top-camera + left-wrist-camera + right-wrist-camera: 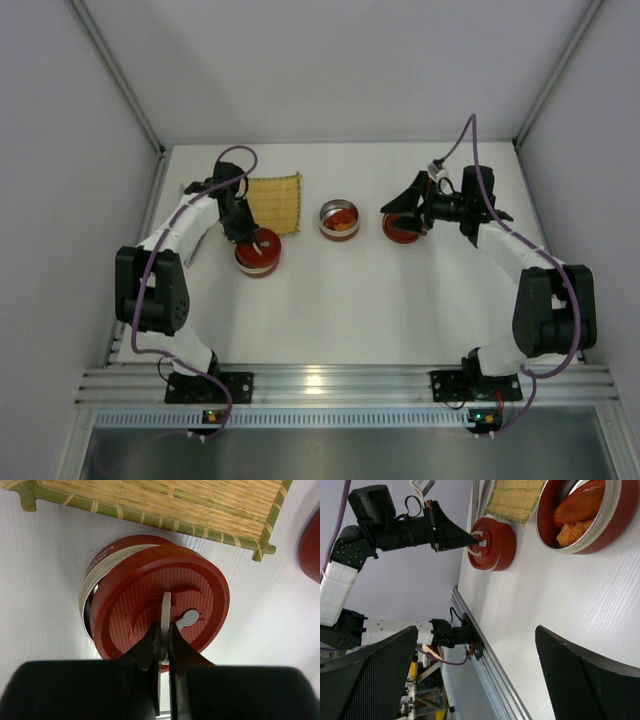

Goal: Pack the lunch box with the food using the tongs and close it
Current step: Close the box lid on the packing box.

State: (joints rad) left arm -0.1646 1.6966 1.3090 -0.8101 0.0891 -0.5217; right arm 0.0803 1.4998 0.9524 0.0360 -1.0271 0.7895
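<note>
Closing's looking half done: left end effector (165,630) is clamping the crooked red lid (145,590) at 9 o'clock, right end effector (476,630) is gaping, food bowl (322,222) is sitting uncovered.

Bright, even overhead light; soft shadows.

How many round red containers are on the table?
3 containers: one beside the mat, its red lid gripped by the left hand; one open mid-table, holding orange food; one to the right, partly under the open right hand. None looks hidden.
</note>
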